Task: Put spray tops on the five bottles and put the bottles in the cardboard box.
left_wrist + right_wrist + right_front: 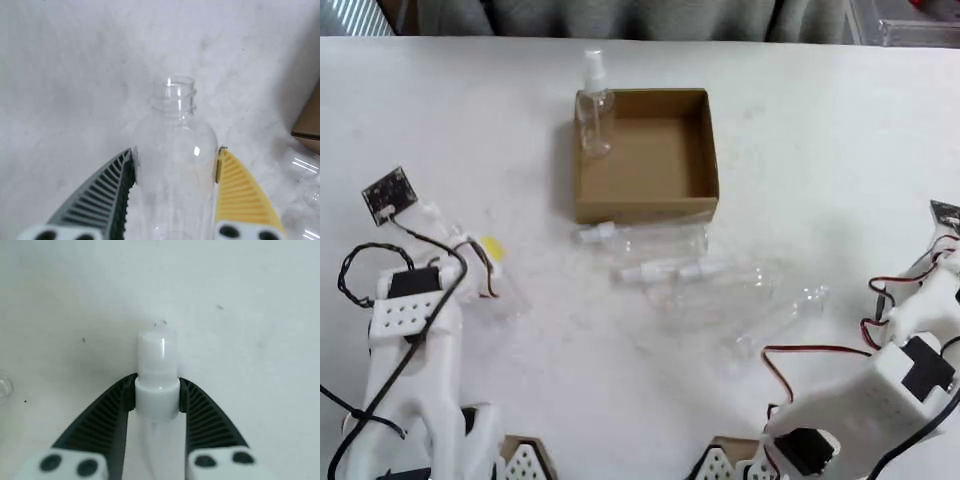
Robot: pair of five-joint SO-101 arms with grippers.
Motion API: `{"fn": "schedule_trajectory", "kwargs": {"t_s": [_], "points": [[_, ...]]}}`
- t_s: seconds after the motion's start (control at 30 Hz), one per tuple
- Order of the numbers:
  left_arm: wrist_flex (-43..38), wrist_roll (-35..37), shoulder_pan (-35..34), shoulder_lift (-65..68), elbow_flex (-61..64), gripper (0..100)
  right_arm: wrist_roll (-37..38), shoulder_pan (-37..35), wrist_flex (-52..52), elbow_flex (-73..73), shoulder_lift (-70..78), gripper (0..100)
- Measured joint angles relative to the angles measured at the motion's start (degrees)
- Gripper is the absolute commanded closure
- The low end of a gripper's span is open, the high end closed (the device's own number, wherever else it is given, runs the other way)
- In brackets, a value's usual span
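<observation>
My left gripper [175,167] is shut on a clear bottle [175,145] with an open threaded neck and no top, above the white table. In the high view this gripper [486,262] is at the left, well short of the box. My right gripper [157,395] is shut on a white spray top [157,372], nozzle end pointing away from the wrist. The right arm [910,350] stands at the lower right. One bottle with a spray top [593,108] stands upright at the far left corner of the cardboard box [700,150].
Several clear bottles [720,290] and a loose spray top [655,270] lie on the table just in front of the box; one capped bottle [640,238] rests against its near wall. The box corner [310,120] is to one side of the held bottle.
</observation>
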Motion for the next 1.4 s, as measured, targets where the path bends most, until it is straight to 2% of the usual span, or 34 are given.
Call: {"fn": "schedule_trajectory", "kwargs": {"t_s": [0.33, 0.6, 0.77, 0.93, 1.17, 1.3, 1.4], "points": [[0.0, 0.0, -0.2, 0.0, 0.0, 84, 4.2, 2.1, 16.7, -5.4, -9.7, 98.2], [1.5, 0.0, -0.1, 0.0, -4.0, 84, 4.2, 4.1, 18.4, -3.0, -18.3, 98.2], [3.9, 0.0, 5.0, 0.0, -9.8, 84, 4.5, 4.0, 16.7, 4.2, -24.4, 98.2], [4.9, 0.0, 13.3, 0.0, -16.3, 84, 4.3, 2.3, 12.0, 9.7, -30.4, 98.1], [8.2, -0.4, 27.3, 0.0, -21.7, 84, -7.5, -2.7, 4.6, 9.8, -35.9, 97.7], [8.2, -6.2, 32.7, -2.8, -22.0, 84, -18.1, -7.1, -1.8, 9.9, -36.9, 98.1], [8.2, -10.0, 35.8, -8.0, -21.0, 84, -22.9, -9.8, -8.3, 10.5, -36.9, 98.1]]}}
